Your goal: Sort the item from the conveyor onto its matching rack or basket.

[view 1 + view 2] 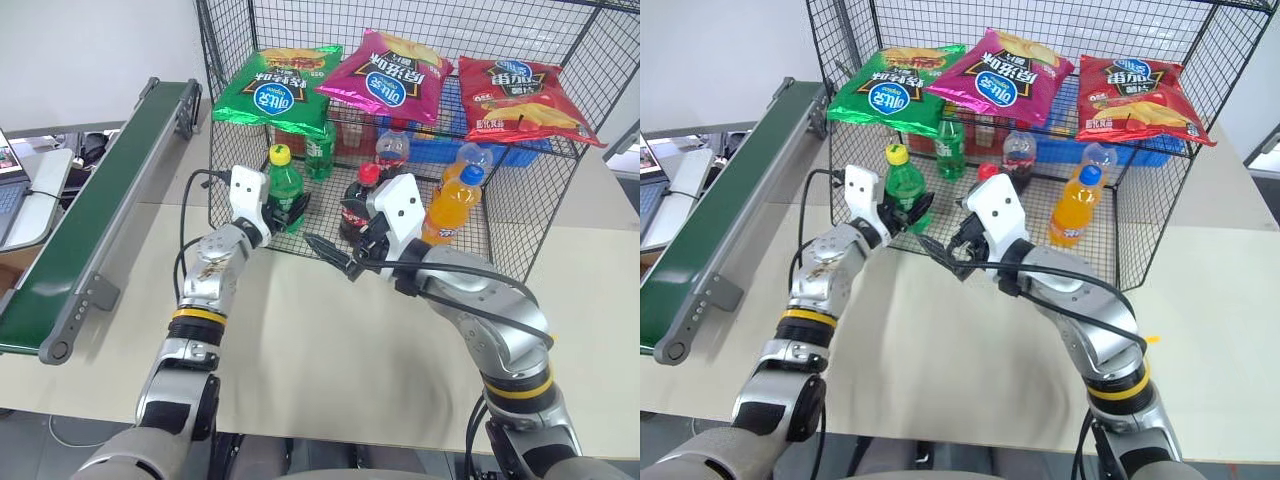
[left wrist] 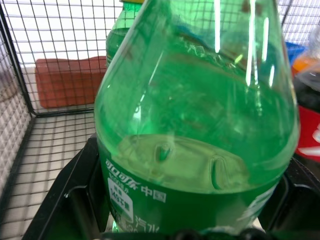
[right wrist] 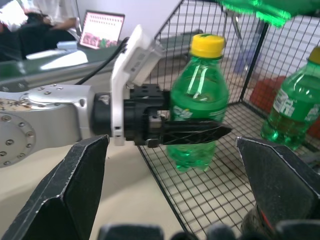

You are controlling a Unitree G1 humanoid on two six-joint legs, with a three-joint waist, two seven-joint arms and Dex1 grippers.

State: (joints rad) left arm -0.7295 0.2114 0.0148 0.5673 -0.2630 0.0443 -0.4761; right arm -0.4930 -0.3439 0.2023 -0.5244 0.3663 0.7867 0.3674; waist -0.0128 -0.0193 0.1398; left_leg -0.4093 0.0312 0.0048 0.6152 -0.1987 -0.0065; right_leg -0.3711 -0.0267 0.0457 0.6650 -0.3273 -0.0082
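Right gripper (image 1: 335, 257) sits nearest, low over the pale bench (image 1: 330, 350), jaws spread wide and empty, pointing left toward the cage's near edge. Left gripper (image 1: 292, 212) just left of it, jaws clamped on the green soda bottle (image 1: 284, 185) at the label band; bottle upright, yellow cap on top. Right wrist view confirms: black fingers (image 3: 192, 132) pinch across the bottle's middle, bottle base hanging just above the mesh floor at the cage's open near-left corner.

Black wire cage (image 1: 520, 215) stands on the bench, far-centre to right. Upper wire shelf carries three chip bags: green bag (image 1: 280, 88) left, magenta bag (image 1: 395, 75) middle, red bag (image 1: 520, 98) right. On the mesh floor: darker green bottle (image 1: 319, 150) behind the held one, two cola bottles with red caps (image 1: 357, 205), further one (image 1: 392, 152), orange soda bottle (image 1: 452, 205) with blue cap at right. Blue crate (image 1: 470, 148) partly visible behind them, under the shelf.

Conveyor (image 1: 95, 210) runs along the left, dark-green belt in grey frame, near end roller at bench edge, well apart from the bottle. Laptop (image 3: 102, 29) visible beyond the conveyor in right wrist view.
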